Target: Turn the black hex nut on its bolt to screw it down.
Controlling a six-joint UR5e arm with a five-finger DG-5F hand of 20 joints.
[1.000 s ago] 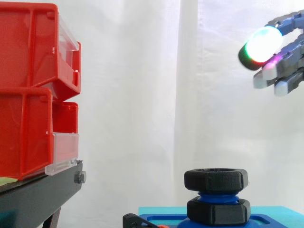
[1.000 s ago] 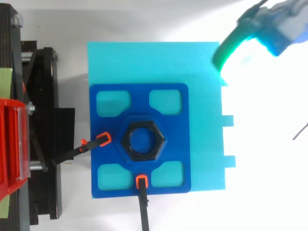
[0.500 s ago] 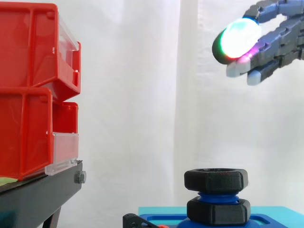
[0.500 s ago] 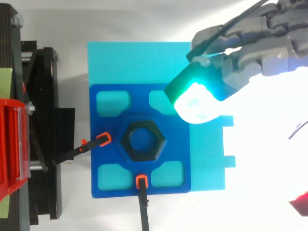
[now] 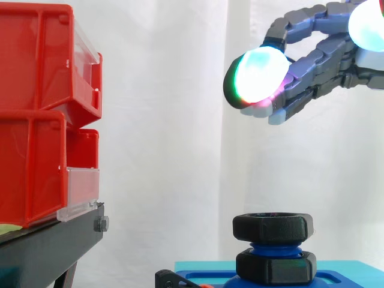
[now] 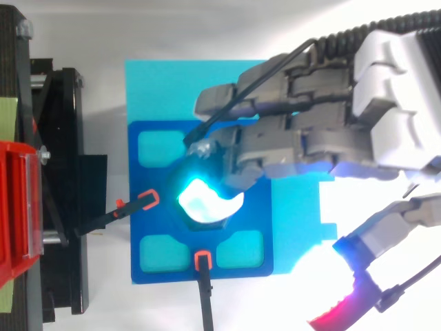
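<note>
One black hex nut (image 5: 273, 227) tops its blue bolt (image 5: 273, 248); my hand (image 5: 327, 51), fingers (image 5: 300, 60) loosely spread and empty, hovers high above it. Best descend centred, pads (image 5: 258, 75) meeting opposite flats before twisting.

Seen from above, the black hex nut (image 5: 273, 227) lies almost wholly under a glowing fingertip (image 6: 207, 200) of the hand (image 6: 324, 138), whose wrist runs off the right edge. From the side, the left edge cuts the red bins (image 5: 36, 114) and the bottom edge the blue fixture plate (image 5: 336, 279). The bolt (image 5: 273, 247) shows as a mere sliver above a lower nut (image 5: 276, 267).
</note>
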